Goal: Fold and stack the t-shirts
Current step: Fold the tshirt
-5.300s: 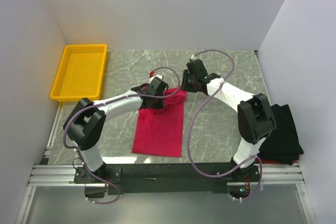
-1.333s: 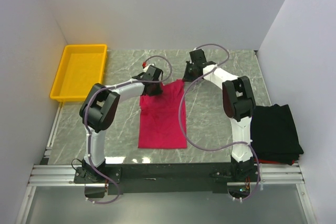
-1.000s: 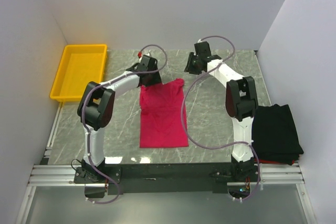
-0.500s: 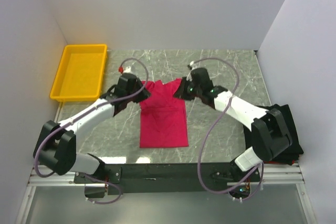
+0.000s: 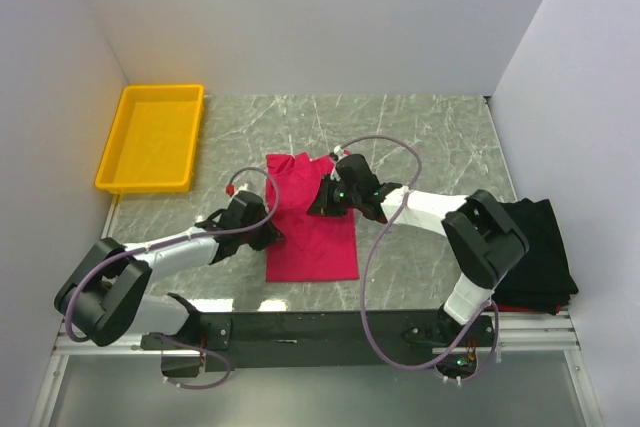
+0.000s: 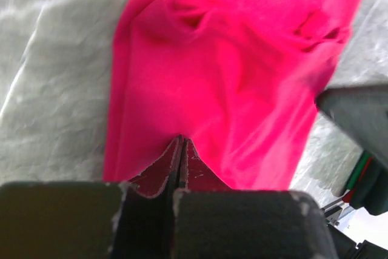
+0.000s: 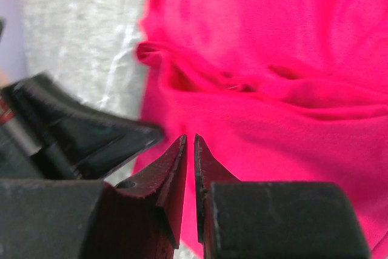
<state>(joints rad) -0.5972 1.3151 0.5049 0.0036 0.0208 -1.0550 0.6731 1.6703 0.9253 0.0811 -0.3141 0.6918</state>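
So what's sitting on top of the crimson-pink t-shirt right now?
Over the crimson-pink cloth t-shirt sit two black claws: the left claw at its left edge, the right claw near its middle. The cloth directly beneath them is covered.

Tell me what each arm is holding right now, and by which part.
Both jaws pinch the crimson-pink t-shirt: the left gripper near its left edge, the right gripper near the middle of its width, about mid-length.
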